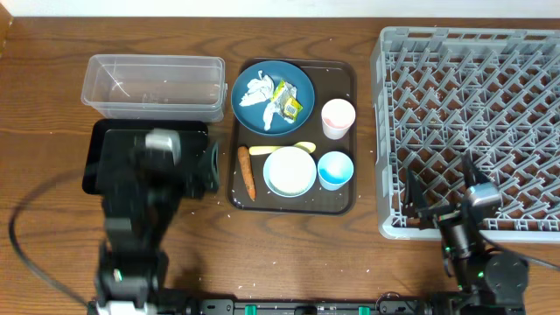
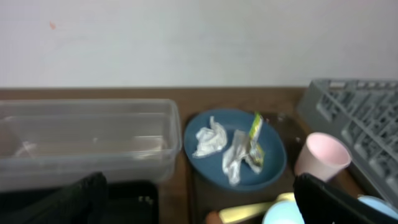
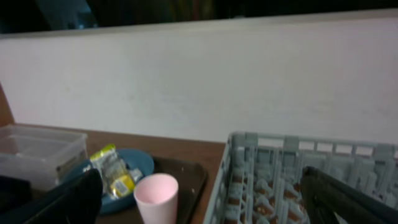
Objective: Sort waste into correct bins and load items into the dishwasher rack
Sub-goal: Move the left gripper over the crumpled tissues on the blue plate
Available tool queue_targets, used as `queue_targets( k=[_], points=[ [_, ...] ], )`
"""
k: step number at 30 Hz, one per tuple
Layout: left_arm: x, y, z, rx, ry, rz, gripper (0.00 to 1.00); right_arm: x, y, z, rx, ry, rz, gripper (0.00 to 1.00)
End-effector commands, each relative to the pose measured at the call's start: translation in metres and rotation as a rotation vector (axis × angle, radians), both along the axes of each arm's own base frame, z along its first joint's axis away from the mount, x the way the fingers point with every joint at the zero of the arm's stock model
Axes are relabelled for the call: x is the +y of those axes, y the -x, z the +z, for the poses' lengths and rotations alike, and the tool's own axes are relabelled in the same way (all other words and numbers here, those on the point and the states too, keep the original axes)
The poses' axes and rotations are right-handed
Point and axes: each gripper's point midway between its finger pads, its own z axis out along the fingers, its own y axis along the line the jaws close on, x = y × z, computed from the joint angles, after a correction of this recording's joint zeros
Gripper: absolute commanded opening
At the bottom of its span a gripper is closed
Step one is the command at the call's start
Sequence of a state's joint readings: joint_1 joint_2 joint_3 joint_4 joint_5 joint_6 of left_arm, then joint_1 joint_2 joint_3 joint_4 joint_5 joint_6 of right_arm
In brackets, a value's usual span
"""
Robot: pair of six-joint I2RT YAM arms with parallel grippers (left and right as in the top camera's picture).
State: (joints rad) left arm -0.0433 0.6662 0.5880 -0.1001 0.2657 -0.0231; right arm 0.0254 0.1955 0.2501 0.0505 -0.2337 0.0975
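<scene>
The dark blue plate (image 1: 272, 96) holds crumpled white paper scraps (image 1: 259, 91) and a yellow-green wrapper (image 1: 290, 106). Below it lie the pale yellow spoon (image 1: 282, 149), the carrot (image 1: 246, 171), the white-inside bowl (image 1: 290, 171), and the light blue cup (image 1: 335, 170); the pink cup (image 1: 338, 118) is right of the plate. The clear tub (image 1: 153, 83) stands at the back left, with the black tray (image 1: 94, 149) in front of it, mostly under my left arm. My left gripper (image 1: 210, 166) is open and empty beside the carrot, and the plate (image 2: 234, 149) lies ahead of its fingers (image 2: 199, 183). My right gripper (image 1: 416, 199) is open and empty over the grey rack's (image 1: 472, 105) front left corner, as its wrist view (image 3: 200, 177) shows.
All the dishes and waste sit on a dark brown serving tray (image 1: 346, 203) between the bins and the rack. The rack (image 3: 273, 180) fills the right side. A white wall runs along the back of the table. A black cable (image 1: 22, 236) loops at the front left.
</scene>
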Motion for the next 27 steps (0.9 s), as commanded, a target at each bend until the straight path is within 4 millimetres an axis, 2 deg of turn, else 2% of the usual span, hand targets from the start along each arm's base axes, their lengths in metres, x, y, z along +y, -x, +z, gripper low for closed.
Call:
queue_targets(
  k=[1, 4, 7, 9, 13, 16, 20, 24, 27],
  points=[
    [-0.018, -0.034, 0.024, 0.103, 0.017, -0.074, 0.98, 0.006, -0.004, 0.03, 0.016, 0.04, 0.029, 0.99],
    [-0.034, -0.066, 0.033, 0.217, 0.005, -0.112, 0.98, 0.008, -0.016, 0.043, 0.107, 0.057, 0.046, 0.99],
    [-0.049, -0.097, 0.032, 0.336, -0.054, -0.106, 0.98, 0.011, -0.03, 0.049, 0.222, 0.057, 0.065, 0.99],
    [-0.056, -0.116, 0.026, 0.411, -0.108, -0.076, 0.98, 0.013, -0.04, 0.05, 0.32, 0.056, 0.074, 0.99],
    [-0.091, -0.146, 0.003, 0.548, -0.183, -0.111, 0.98, 0.014, -0.057, 0.042, 0.503, 0.075, 0.085, 0.99],
    [-0.116, -0.162, -0.02, 0.592, -0.202, -0.153, 0.98, 0.015, -0.066, 0.036, 0.59, 0.072, 0.095, 0.99],
    [-0.137, -0.175, -0.056, 0.634, -0.205, -0.182, 0.98, 0.022, -0.071, 0.017, 0.67, 0.043, 0.139, 0.99],
    [-0.142, -0.184, -0.079, 0.658, -0.204, -0.177, 0.98, 0.028, -0.071, 0.005, 0.721, 0.032, 0.176, 0.99],
    [-0.135, -0.194, -0.088, 0.683, -0.132, -0.063, 0.98, 0.028, -0.072, 0.001, 0.735, 0.032, 0.172, 0.99]
  ],
)
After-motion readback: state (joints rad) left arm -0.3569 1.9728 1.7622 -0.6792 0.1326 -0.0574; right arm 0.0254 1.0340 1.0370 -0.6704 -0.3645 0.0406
